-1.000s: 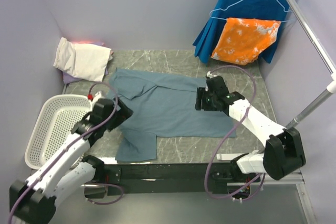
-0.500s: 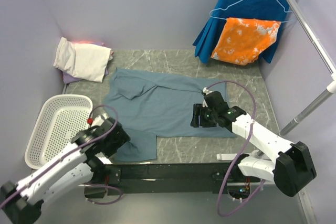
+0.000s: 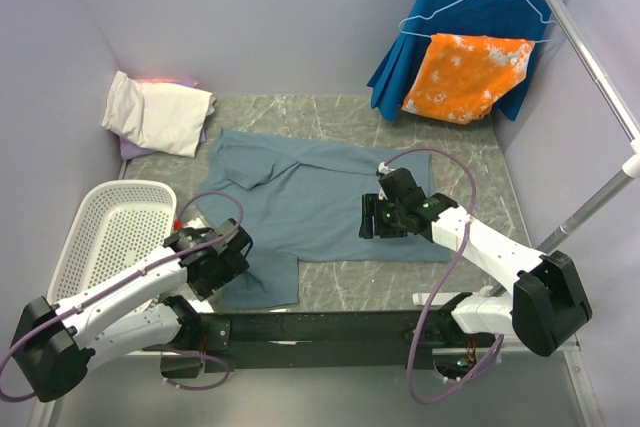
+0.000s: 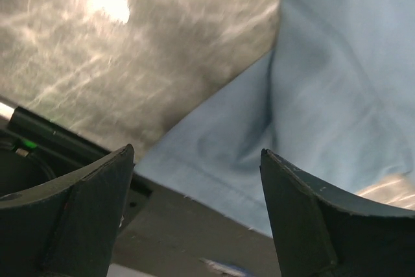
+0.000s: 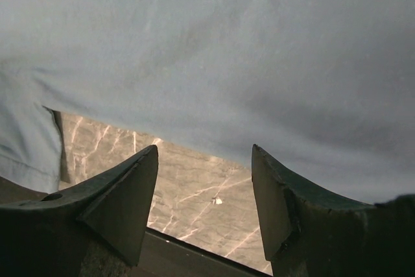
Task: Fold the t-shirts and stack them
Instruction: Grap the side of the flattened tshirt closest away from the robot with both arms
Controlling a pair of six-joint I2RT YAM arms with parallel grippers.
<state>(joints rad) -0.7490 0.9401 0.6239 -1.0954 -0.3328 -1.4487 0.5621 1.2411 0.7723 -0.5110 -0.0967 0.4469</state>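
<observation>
A dusty blue-grey t-shirt (image 3: 300, 197) lies spread on the marble table, with one flap (image 3: 265, 282) reaching the near edge. My left gripper (image 3: 225, 257) hovers at that flap's left edge. In the left wrist view the left gripper (image 4: 197, 150) is open and the shirt's hem (image 4: 214, 160) lies below, between its fingers. My right gripper (image 3: 372, 219) is over the shirt's near hem, right of centre. The right wrist view shows the right gripper (image 5: 204, 147) open over the shirt's near hem, with bare table showing between its fingers. A cream-white folded t-shirt (image 3: 155, 112) rests on a lavender one (image 3: 130, 150) at the back left.
A white slatted basket (image 3: 100, 237) sits at the left edge, close to the left arm. A royal-blue pleated garment (image 3: 470, 12) and an orange-and-white cloth (image 3: 465, 77) hang at the back right. A metal rod (image 3: 590, 57) slants along the right side.
My left gripper came off the shirt's left side and moved toward the near edge, closing slightly. The right gripper moved nearer and a little left. The shirt lies as it did before.
</observation>
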